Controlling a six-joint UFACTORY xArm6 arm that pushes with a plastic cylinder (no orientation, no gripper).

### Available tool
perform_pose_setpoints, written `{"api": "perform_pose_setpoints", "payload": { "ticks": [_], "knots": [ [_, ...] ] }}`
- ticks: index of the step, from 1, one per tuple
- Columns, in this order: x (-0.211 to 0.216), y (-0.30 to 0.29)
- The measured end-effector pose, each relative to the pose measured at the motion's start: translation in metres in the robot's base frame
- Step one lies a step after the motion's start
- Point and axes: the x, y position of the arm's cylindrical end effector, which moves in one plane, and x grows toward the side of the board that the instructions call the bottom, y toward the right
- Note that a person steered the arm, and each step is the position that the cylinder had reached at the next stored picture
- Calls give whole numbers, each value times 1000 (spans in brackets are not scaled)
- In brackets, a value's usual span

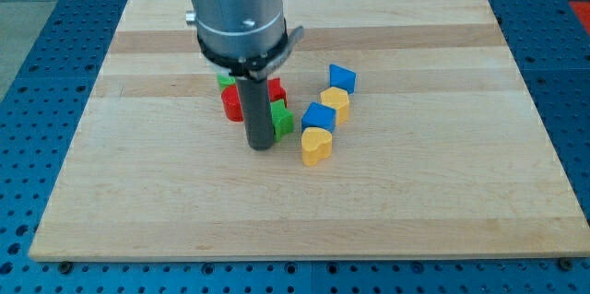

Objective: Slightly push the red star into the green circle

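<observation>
My tip (261, 147) rests on the wooden board (138, 193), just left of and touching or nearly touching a green block (284, 120) whose shape I cannot make out. A red block (231, 103) sits just left of the rod, and a second red block (276, 89) peeks out to the rod's right. Which of the two is the star I cannot tell. Another green block (225, 80) shows only as a sliver behind the arm, above the left red block. The rod hides the space between the red blocks.
To the right lies a diagonal chain: a blue block (342, 77), a yellow block (336, 102), a blue block (318, 116) and a yellow heart-like block (316, 145). The arm's grey body (235, 8) covers the board's upper middle.
</observation>
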Motion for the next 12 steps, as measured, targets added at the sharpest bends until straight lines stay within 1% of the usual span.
{"api": "perform_pose_setpoints", "payload": {
  "ticks": [1,3,4,5,6,7,8,9,11,12],
  "knots": [
    [2,-1],
    [60,6],
    [32,6],
    [17,6],
    [22,18],
    [34,56],
    [8,61],
    [-22,57],
    [-52,8],
    [-61,-2]
  ]
}}
